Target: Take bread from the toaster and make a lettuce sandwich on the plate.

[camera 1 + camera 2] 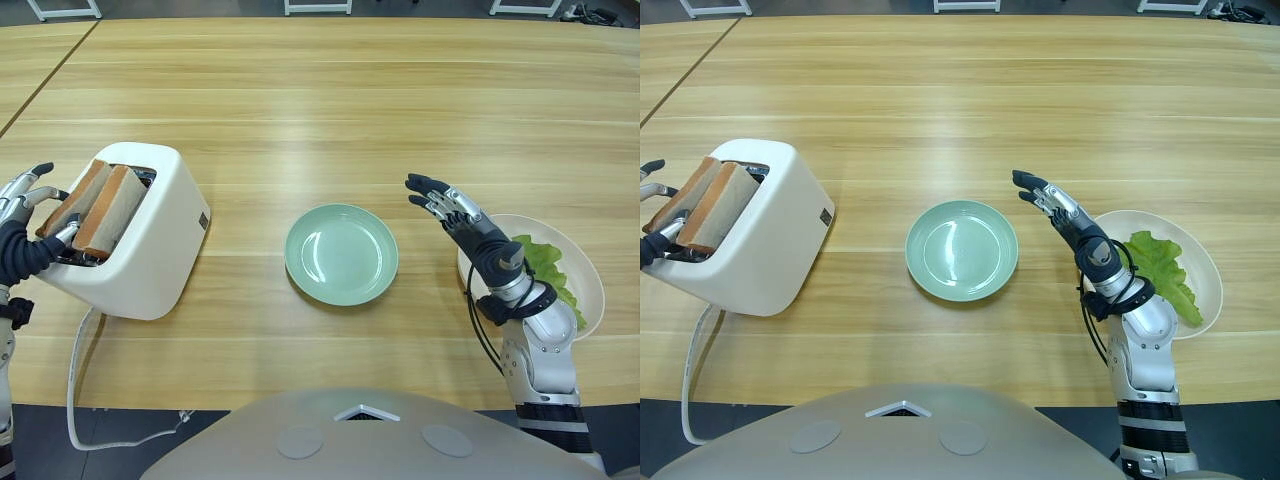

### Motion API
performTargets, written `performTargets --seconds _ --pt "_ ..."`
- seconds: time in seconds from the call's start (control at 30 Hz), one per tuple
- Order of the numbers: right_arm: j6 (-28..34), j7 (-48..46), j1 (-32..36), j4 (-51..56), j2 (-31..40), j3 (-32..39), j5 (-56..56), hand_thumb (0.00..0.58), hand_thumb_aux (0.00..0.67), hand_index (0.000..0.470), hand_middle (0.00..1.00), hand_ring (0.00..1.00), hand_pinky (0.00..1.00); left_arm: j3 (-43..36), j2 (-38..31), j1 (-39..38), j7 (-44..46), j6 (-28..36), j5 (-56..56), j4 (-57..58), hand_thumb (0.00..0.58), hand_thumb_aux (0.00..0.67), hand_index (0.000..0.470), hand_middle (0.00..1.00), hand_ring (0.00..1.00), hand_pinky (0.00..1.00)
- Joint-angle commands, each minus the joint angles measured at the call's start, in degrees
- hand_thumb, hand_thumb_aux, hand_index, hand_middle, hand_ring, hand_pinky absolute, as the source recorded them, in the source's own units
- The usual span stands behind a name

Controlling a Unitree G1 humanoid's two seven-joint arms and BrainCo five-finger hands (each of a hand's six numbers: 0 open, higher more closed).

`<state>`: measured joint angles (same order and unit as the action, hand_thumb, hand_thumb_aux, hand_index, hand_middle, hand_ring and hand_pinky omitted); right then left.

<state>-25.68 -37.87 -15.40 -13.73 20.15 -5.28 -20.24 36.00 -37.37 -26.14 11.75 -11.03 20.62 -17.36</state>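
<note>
A wooden table (pixel 330 100) seen from above. At the near left stands a white toaster (pixel 150 250) with two bread slices (pixel 110 210) standing on edge in its slots, their tops well clear of the casing. The left hand (pixel 25 235) rests against the toaster's left side, touching the leftmost slice; I cannot tell whether it has closed on it.

In the middle lies an empty green plate (pixel 330 260). To its right the right hand (pixel 470 225) is raised above the table, spread flat and holding nothing. Just beyond it, at the near right, a white dish (pixel 1190 240) holds a leaf of lettuce (pixel 1160 265).

The bread is probably light, dry and fairly stiff, yet it crumbles if squeezed, so a gentle pinch across the flat faces near the exposed top edge suits it. The lettuce looks limp and thin, likely to tear or slip, and is best pinched at its thicker rib.
</note>
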Motion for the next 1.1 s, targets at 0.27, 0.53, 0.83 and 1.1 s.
performTargets --seconds 0.27,0.53,0.83,1.1 --pt "0.36 0.32 0.05 -0.43 0.67 -0.35 0.43 0.0 0.0 0.0 0.0 0.0 0.0 1.95 2.08 2.45 -3.06 -3.18 -3.08 -4.6 0.58 0.67 0.47 0.0 0.0 0.0" --pt "0.27 1.48 1.58 1.27 0.4 -0.03 2.66 0.0 0.0 0.0 0.0 0.0 0.0 6.02 4.96 7.05 -4.24 -3.72 -13.25 -16.81 0.58 0.67 0.47 0.0 0.0 0.0" --pt "-0.69 3.8 5.18 5.26 0.16 -0.61 4.7 0.0 0.0 0.0 0.0 0.0 0.0 -16.22 8.91 18.03 -2.88 2.29 -5.42 -24.95 0.58 0.67 0.47 0.0 0.0 0.0" --pt "0.8 6.72 8.84 8.45 7.12 -5.22 12.84 0.0 0.0 0.0 0.0 0.0 0.0 -46.81 17.39 26.19 -7.38 -3.08 21.74 -11.78 0.58 0.67 0.47 0.0 0.0 0.0"
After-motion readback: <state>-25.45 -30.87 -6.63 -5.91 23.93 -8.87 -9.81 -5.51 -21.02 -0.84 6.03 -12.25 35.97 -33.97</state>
